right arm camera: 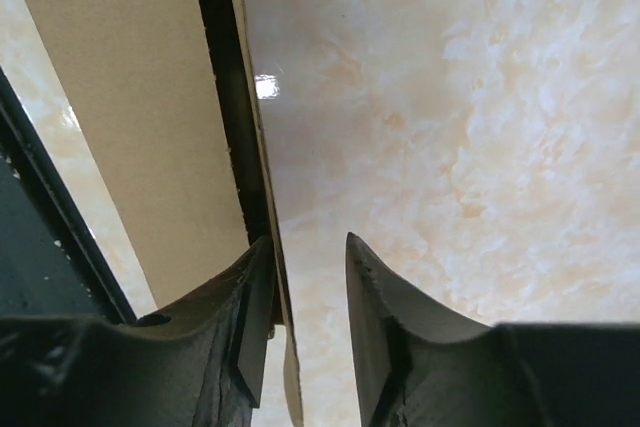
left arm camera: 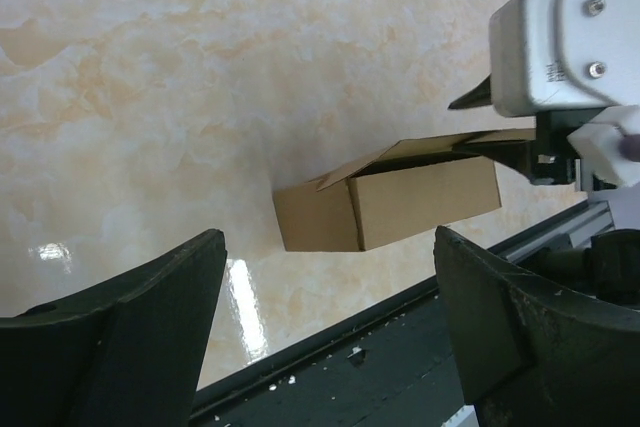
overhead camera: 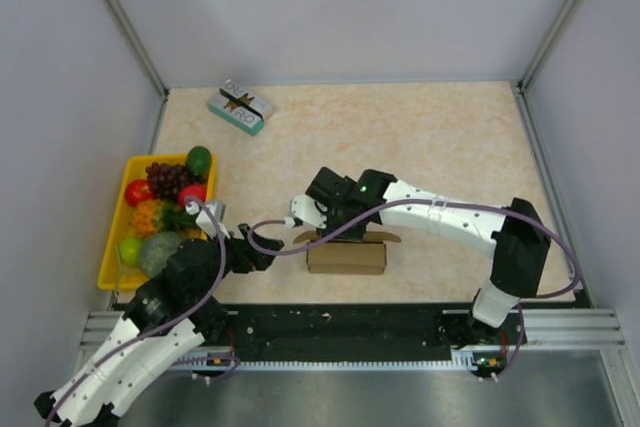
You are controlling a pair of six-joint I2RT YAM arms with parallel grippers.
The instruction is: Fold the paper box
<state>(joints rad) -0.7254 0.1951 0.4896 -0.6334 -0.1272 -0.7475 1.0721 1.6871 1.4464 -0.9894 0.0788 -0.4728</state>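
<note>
With the right gripper [right arm camera: 305, 247] slightly apart astride the paper box [overhead camera: 346, 257] flap [right arm camera: 262, 177] and the left gripper [left arm camera: 328, 237] spread wide, the unclamped flap could spring up.

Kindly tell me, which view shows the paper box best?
Left wrist view: the paper box appears nearly whole, front, end and raised flap. Top external shows it small, partly covered; right wrist shows only one panel, close up.

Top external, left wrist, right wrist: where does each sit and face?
Top external: above, behind the bases, looking down on table, paper box and both arms.
Left wrist: on left arm, facing the box across the table; own open fingers.
Right wrist: on right arm, looking down past the box's edge; own fingers.
Shared: the paper box.
</note>
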